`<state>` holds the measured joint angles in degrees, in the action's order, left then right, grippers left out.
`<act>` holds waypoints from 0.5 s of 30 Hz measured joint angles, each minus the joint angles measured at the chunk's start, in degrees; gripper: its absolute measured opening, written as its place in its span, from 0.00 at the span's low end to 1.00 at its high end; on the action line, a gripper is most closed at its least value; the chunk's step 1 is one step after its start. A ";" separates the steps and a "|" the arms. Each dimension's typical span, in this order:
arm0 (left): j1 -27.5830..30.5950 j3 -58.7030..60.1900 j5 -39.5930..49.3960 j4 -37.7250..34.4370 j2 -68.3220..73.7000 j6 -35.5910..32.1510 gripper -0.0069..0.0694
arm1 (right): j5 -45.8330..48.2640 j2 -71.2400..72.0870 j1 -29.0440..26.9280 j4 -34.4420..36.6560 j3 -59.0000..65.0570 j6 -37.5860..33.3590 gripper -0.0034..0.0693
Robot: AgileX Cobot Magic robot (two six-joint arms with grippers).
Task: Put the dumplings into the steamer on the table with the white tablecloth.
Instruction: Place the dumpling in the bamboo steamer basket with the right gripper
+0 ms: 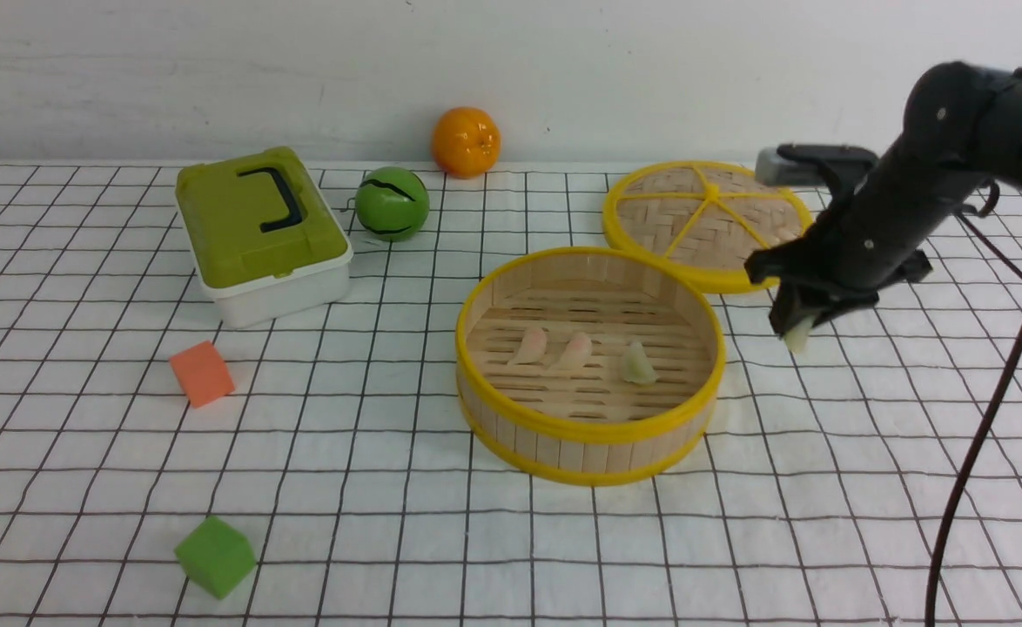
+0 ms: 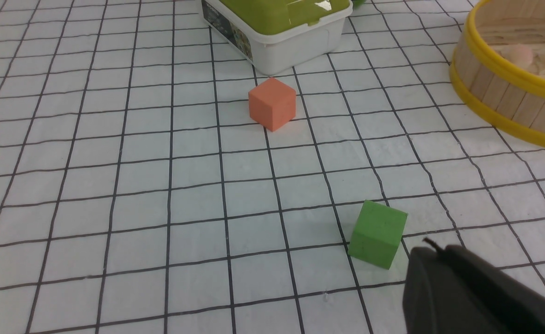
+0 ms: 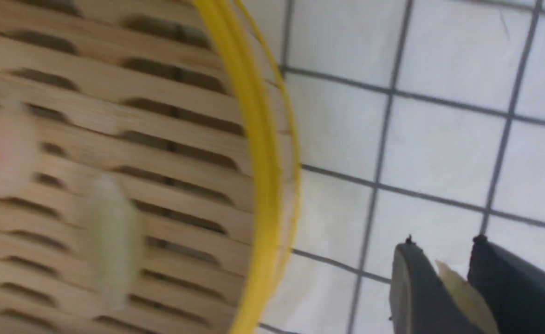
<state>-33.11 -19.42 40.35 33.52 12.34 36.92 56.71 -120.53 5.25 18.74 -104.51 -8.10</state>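
Observation:
The steamer stands mid-table on the white gridded tablecloth. Inside lie two pink dumplings and one greenish-cream dumpling. My right gripper hangs just right of the steamer, above the cloth, shut on the fourth, greenish-cream dumpling. In the right wrist view that dumpling sits between the two dark fingers, beside the steamer rim. My left gripper shows only in the left wrist view, its jaws together, near the green cube.
The flat woven lid lies behind the steamer, by the right arm. A green-lidded box, a green ball and an orange stand at the back. An orange cube and a green cube lie at the left.

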 joint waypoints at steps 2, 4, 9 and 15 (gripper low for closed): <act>0.00 0.00 0.00 0.00 0.00 0.00 0.11 | -0.13 1.28 0.51 4.82 -0.46 -2.88 0.25; 0.00 0.00 0.00 0.00 0.00 0.00 0.12 | -0.27 2.11 1.83 11.08 -0.70 -7.35 0.25; 0.00 0.00 0.00 0.00 0.00 0.00 0.12 | -2.44 1.14 7.20 15.65 -0.64 -13.67 0.24; 0.00 0.00 0.00 0.00 0.00 0.00 0.12 | -9.05 -2.37 12.10 11.06 -0.42 -13.84 0.25</act>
<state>-33.11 -19.42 40.35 33.52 12.34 36.92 47.66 -122.91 17.35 29.81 -104.93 -21.94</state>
